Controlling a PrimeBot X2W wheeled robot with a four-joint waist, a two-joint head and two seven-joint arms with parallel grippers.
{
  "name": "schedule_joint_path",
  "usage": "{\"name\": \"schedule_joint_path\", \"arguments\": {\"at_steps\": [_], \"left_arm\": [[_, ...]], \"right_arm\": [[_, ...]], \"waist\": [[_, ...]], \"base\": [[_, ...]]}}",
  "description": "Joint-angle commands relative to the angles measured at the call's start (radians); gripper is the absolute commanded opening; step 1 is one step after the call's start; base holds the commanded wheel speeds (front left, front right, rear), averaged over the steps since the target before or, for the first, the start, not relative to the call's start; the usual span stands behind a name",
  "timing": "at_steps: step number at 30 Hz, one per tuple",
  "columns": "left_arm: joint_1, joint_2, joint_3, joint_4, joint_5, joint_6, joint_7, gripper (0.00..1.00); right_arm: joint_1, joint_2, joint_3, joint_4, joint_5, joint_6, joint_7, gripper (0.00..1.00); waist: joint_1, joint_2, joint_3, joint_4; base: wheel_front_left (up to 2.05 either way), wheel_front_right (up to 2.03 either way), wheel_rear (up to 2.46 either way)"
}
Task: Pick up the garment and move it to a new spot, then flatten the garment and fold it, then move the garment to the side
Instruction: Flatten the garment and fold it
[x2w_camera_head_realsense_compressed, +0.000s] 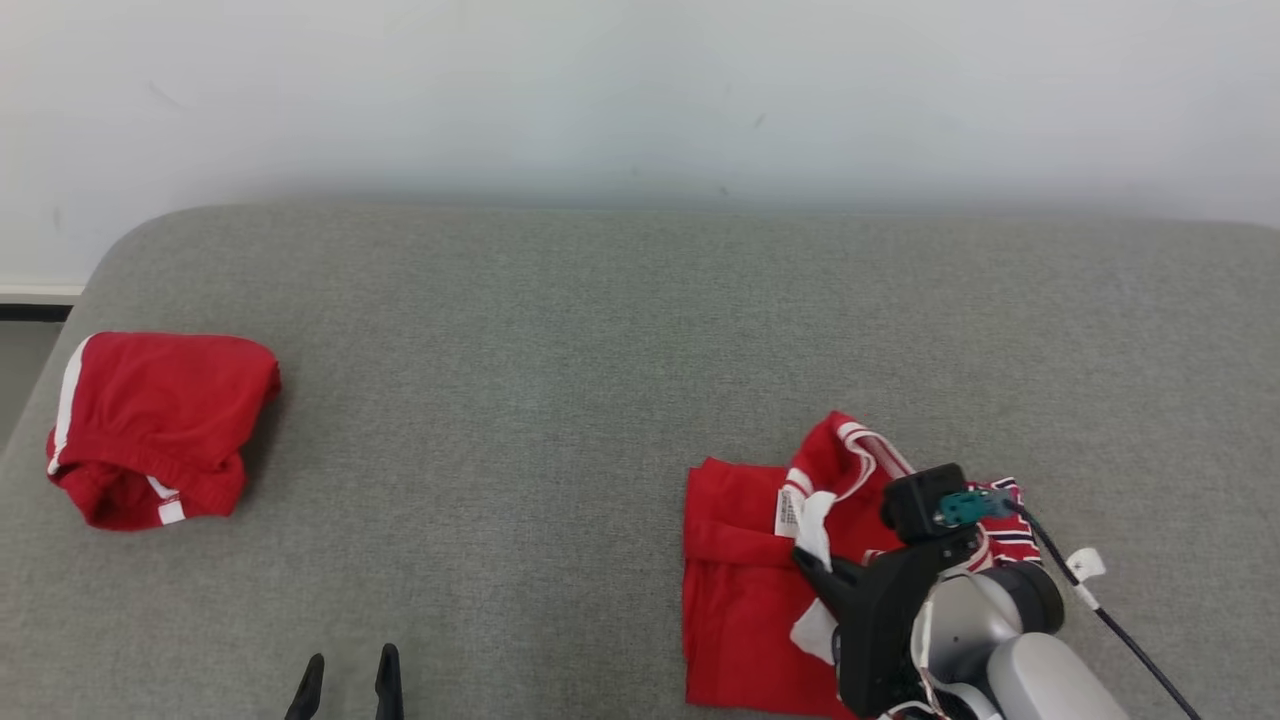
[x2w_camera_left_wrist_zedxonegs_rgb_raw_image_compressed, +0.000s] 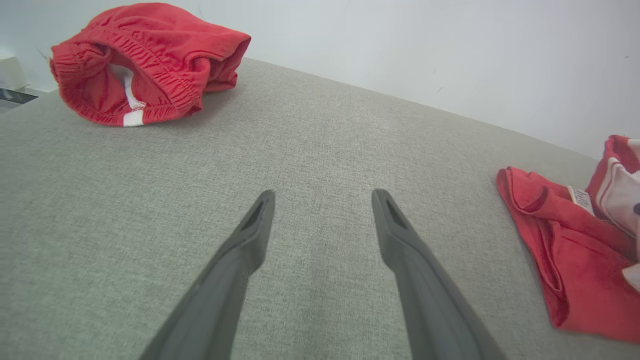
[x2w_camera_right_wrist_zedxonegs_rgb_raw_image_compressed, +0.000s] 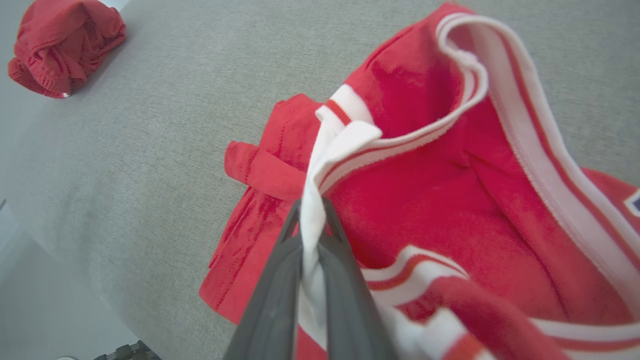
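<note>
Lower right in the head view, the crumpled red white-trimmed jersey (x2w_camera_head_realsense_compressed: 740, 590) lies on the grey fabric cushion (x2w_camera_head_realsense_compressed: 560, 330); the right gripper's (x2w_camera_right_wrist_zedxonegs_rgb_raw_image_compressed: 312, 225) fingers pinch just its thin trim, which could slip out; the left gripper's (x2w_camera_left_wrist_zedxonegs_rgb_raw_image_compressed: 324, 200) fingers gape empty.

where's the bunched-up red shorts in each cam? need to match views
Head view: red shorts at the far left of the grey cushion.
Left wrist view: top left, elastic waistband toward the camera.
Right wrist view: top left corner.
Shared landmark: the red-and-white jersey, lying to their right in every view.
</note>
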Motion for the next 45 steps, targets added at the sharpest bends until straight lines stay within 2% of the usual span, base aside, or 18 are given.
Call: {"name": "schedule_joint_path", "arguments": {"at_steps": [1,14,15,16,17,22,28,36,42,45], "left_arm": [[0.001,-0.003,-0.003,0.003,0.003,-0.006,-0.003,1.0],[0.013,-0.008,-0.014,0.014,0.004,-0.006,-0.003,1.0],[0.012,-0.008,-0.015,0.015,0.004,-0.006,-0.003,1.0],[0.012,-0.008,-0.014,0.016,0.004,-0.006,-0.003,1.0],[0.012,-0.008,-0.014,0.017,0.003,-0.006,-0.003,1.0],[0.019,-0.009,-0.003,0.014,0.002,-0.005,-0.003,1.0],[0.023,-0.01,0.01,0.005,0.006,-0.005,-0.003,1.0],[0.03,-0.01,0.012,0.002,0.007,-0.005,-0.003,1.0],[0.036,-0.01,0.01,0.006,0.004,-0.005,-0.003,1.0],[0.042,-0.011,0.012,0.006,0.002,-0.005,-0.003,1.0]], "right_arm": [[-0.018,0.008,0.021,0.017,0.01,-0.003,-0.013,0.0],[-0.074,0.034,0.109,0.15,0.044,-0.003,-0.049,0.0],[-0.075,0.035,0.113,0.158,0.047,-0.003,-0.053,0.04],[-0.078,0.037,0.118,0.163,0.05,-0.003,-0.06,0.4],[-0.081,0.039,0.121,0.164,0.058,-0.003,-0.065,1.0],[-0.09,0.035,0.139,0.106,0.126,-0.003,-0.103,1.0],[-0.069,-0.02,0.111,-0.05,0.177,-0.003,-0.147,1.0],[0.052,-0.087,-0.044,-0.157,0.044,-0.003,-0.19,1.0],[0.183,-0.062,-0.223,-0.175,-0.102,-0.003,-0.286,1.0],[0.223,-0.046,-0.269,-0.17,-0.135,-0.003,-0.322,1.0]], "waist": [[0.0,0.0,-0.001,0.016],[0.0,0.0,-0.005,0.065],[0.0,0.0,-0.006,0.067],[0.0,0.0,-0.006,0.068],[0.0,0.0,-0.006,0.068],[0.0,0.0,-0.013,0.055],[0.0,0.0,-0.022,0.014],[0.0,0.0,-0.039,-0.02],[0.0,0.0,-0.057,-0.03],[0.0,0.0,-0.064,-0.034]], "base": [[0.0,0.0,0.0],[0.0,0.0,0.0],[0.0,0.0,0.0],[0.0,0.0,0.0],[0.0,0.0,0.0],[0.0,0.0,0.0],[0.0,0.0,0.0],[0.0,0.0,0.0],[0.0,0.0,0.0],[0.0,0.0,0.0]]}}
